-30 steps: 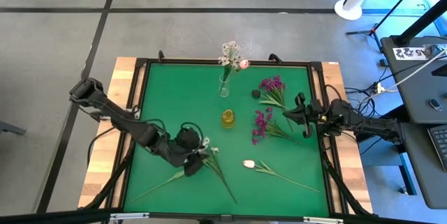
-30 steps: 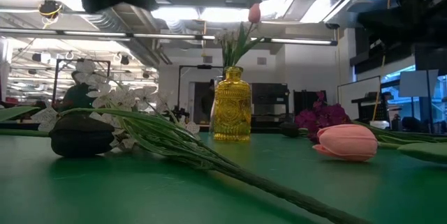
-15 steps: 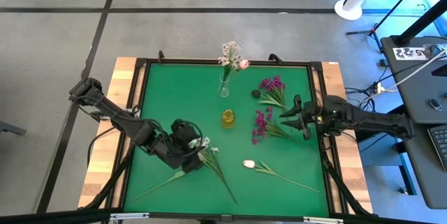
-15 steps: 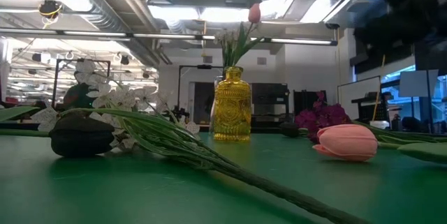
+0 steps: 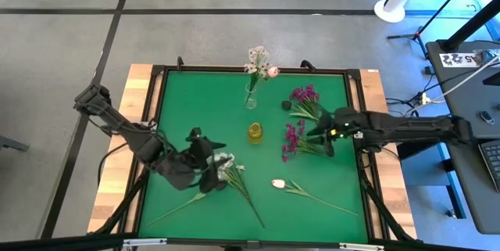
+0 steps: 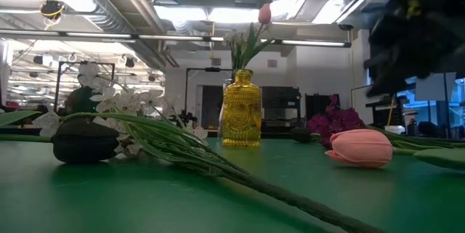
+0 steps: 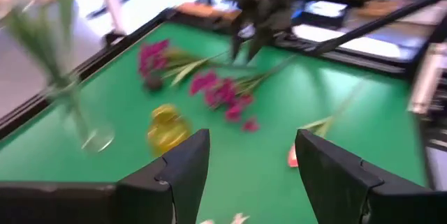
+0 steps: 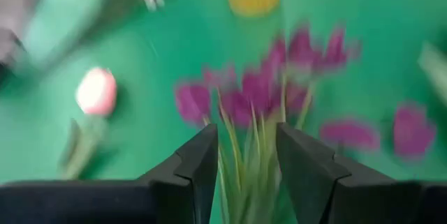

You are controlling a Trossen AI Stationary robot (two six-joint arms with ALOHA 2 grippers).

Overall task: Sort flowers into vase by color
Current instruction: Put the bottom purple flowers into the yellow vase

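Note:
A spray of white flowers (image 5: pixel 227 165) lies on the green mat, its stems running toward the near edge. My left gripper (image 5: pixel 209 148) hangs open just above and left of it, nothing between its fingers (image 7: pixel 251 144). Two magenta flowers (image 5: pixel 295 137) (image 5: pixel 305 96) lie right of the yellow vase (image 5: pixel 255 132). My right gripper (image 5: pixel 321 136) hovers open over the nearer one's stems (image 8: pixel 241 155). A pink tulip (image 5: pixel 279 183) lies near the front. A clear vase (image 5: pixel 250 98) at the back holds white and pink flowers (image 5: pixel 259 62).
A small dark lump (image 5: pixel 286 104) sits beside the far magenta flower. A black frame (image 5: pixel 160 126) rims the mat, with wooden strips outside it. Open green mat lies at the far left (image 5: pixel 195 98). In the low view the right arm (image 6: pixel 414 30) looms above the tulip (image 6: pixel 361 148).
My left gripper has risen off the white flowers, moved toward the far edge and tipped up to look across the table; the white flowers stay on the mat. My right gripper has come down lower, over the nearer magenta flower's stems.

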